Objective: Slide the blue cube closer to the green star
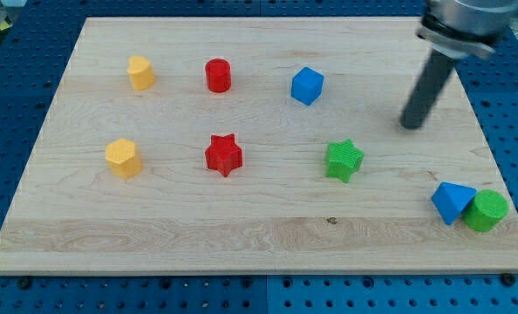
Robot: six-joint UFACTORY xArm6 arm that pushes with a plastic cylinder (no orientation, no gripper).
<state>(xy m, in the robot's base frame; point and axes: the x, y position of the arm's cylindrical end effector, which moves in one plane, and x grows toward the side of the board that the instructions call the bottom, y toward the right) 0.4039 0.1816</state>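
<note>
The blue cube (307, 85) sits toward the view's top, right of centre, on the wooden worktop (241, 227). It looks like a small, rigid, light block with flat faces, so I judge it will slide readily on the smooth wood and may spin if pushed off-centre. There is nothing to grasp it with: the end effector is a plain rod with no jaws to open or close. The contact should be on the cube's upper-left face, opposite the green star (344, 160), which lies below and slightly to the right, apart from it.

My tip (411, 125) is moving over the worktop well to the right of the cube, above and right of the star, touching neither.

Count:
- one blue cube
- one green star
- one red star (223, 154)
- one red cylinder (218, 75)
- two yellow blocks (140, 72) (123, 158)
- one blue triangular block (452, 201) touching one green cylinder (486, 211) at lower right
</note>
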